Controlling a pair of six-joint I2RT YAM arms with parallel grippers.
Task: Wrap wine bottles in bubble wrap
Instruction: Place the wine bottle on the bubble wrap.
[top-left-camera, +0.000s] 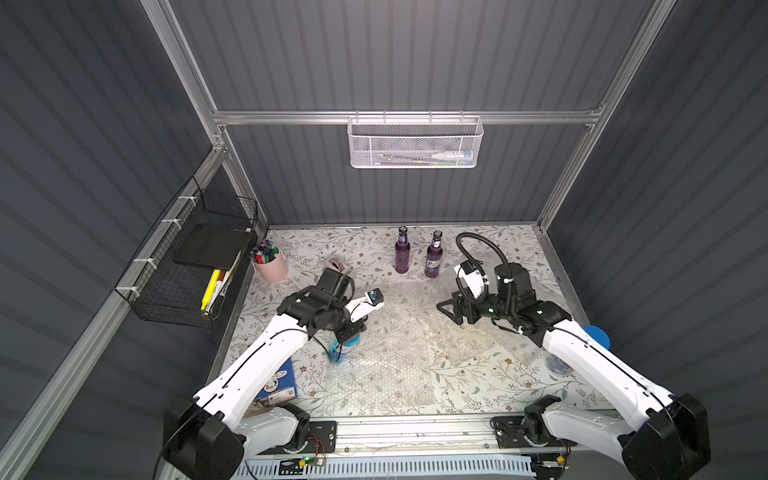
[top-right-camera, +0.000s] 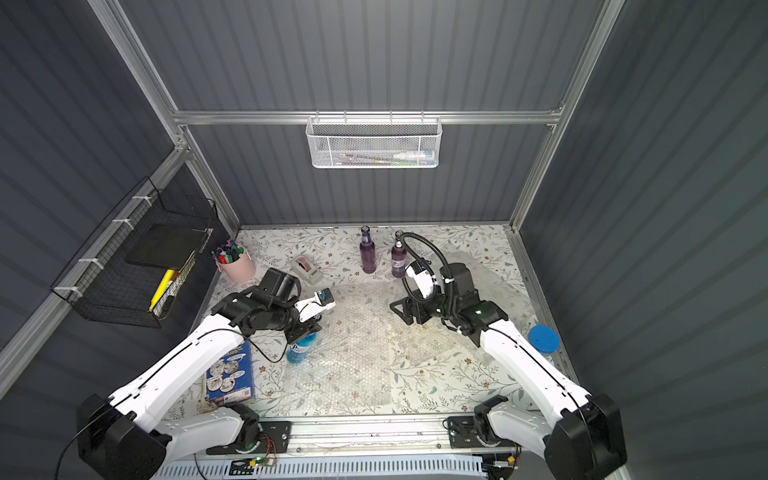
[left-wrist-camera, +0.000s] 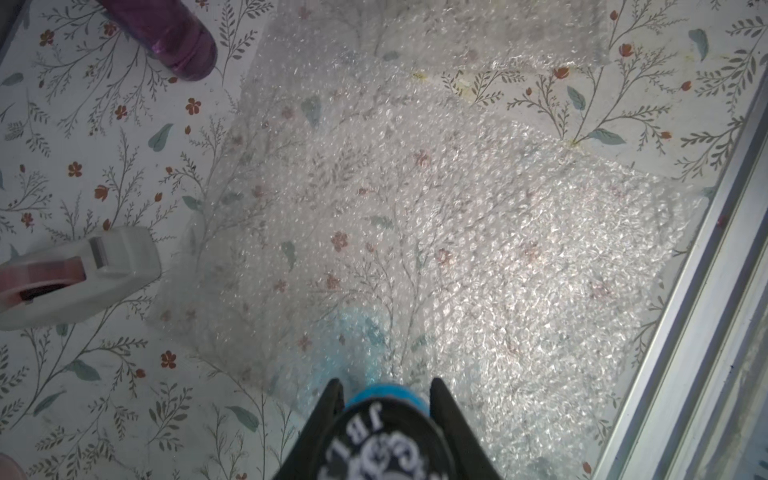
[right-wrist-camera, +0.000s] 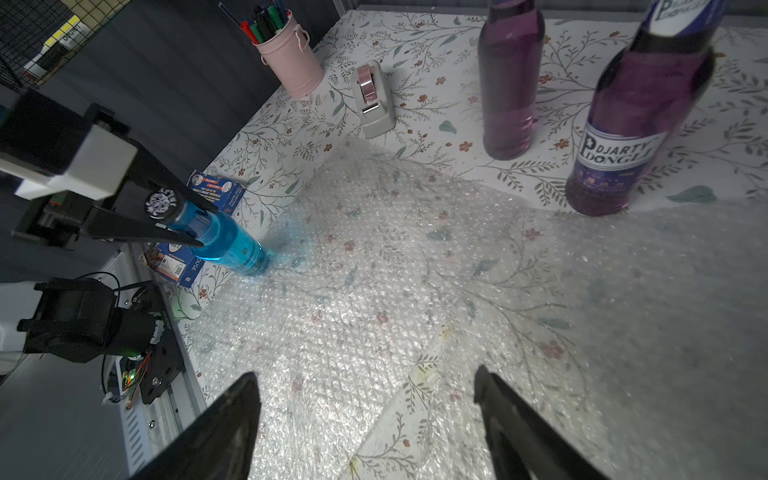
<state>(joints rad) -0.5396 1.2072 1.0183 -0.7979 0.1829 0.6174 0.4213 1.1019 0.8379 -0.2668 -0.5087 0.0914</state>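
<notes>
left gripper (right-wrist-camera: 195, 226) clamped on blue bottle (right-wrist-camera: 235, 245) neck, bottle base on left edge of bubble wrap (top-left-camera: 395, 336), right gripper (right-wrist-camera: 365, 386) wide open, empty, over wrap's right part, two purple bottles (top-left-camera: 402, 254) (top-left-camera: 433, 261) upright at far centre

Bright blue bottle (right-wrist-camera: 232, 245), two purple bottles (right-wrist-camera: 509, 83), floral tabletop (right-wrist-camera: 432, 50).

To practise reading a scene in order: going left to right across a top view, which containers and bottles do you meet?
In order: wire basket → pink cup → blue bottle → plain purple bottle → labelled purple bottle → blue-lidded jar.
</notes>
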